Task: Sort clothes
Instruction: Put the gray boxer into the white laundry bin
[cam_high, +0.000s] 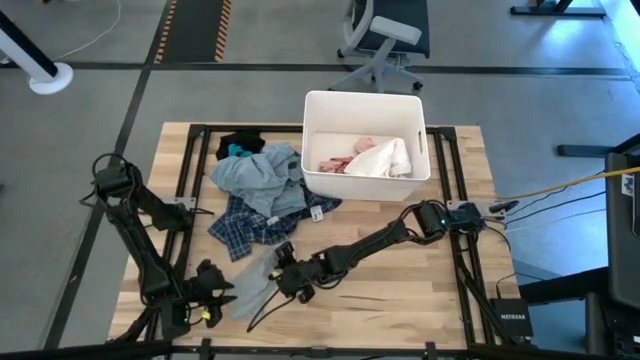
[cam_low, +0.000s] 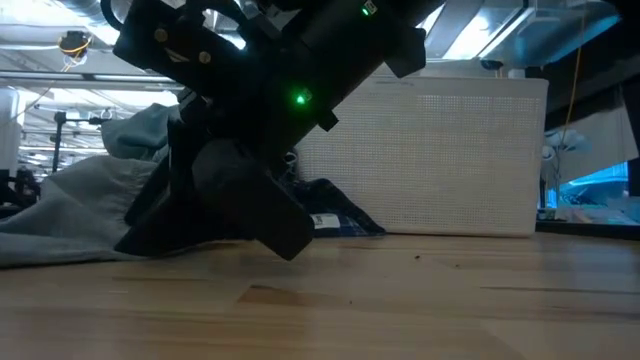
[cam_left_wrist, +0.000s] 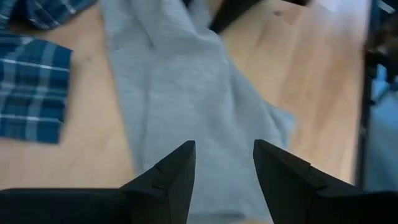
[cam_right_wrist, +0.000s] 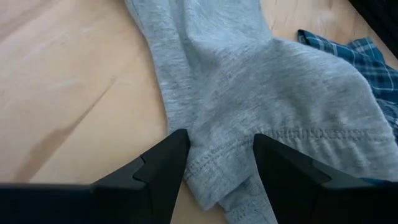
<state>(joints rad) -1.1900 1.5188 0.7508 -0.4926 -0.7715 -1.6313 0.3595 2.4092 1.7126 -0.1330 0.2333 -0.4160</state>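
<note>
Nearest the low camera, the right arm's dark gripper (cam_low: 235, 205) fills the foreground, pressed down among grey fabric on the wooden table (cam_high: 400, 290). Seen from above, this right gripper (cam_high: 290, 278) sits at the upper end of a grey garment (cam_high: 256, 283) that lies flat near the table's front edge. Its wrist camera shows the two fingers (cam_right_wrist: 163, 163) spread apart, straddling a stitched hem of that grey cloth (cam_right_wrist: 273, 99) without pinching it. The left gripper (cam_high: 213, 292) sits just beside the garment's other end, its fingers (cam_left_wrist: 175, 169) also parted and released, with grey fabric (cam_left_wrist: 180, 81) below and between them.

Farther back lies a heap of clothes: a dark blue plaid piece (cam_high: 250, 225) touching the grey garment, a light blue-grey piece (cam_high: 262, 175) on top of it, and teal (cam_high: 240, 152) and black (cam_high: 238, 141) items at the far end.

Beside the heap stands a white rectangular bin (cam_high: 330, 106), holding a pink garment (cam_high: 340, 162) and a white one (cam_high: 388, 158) lying against each other
</note>
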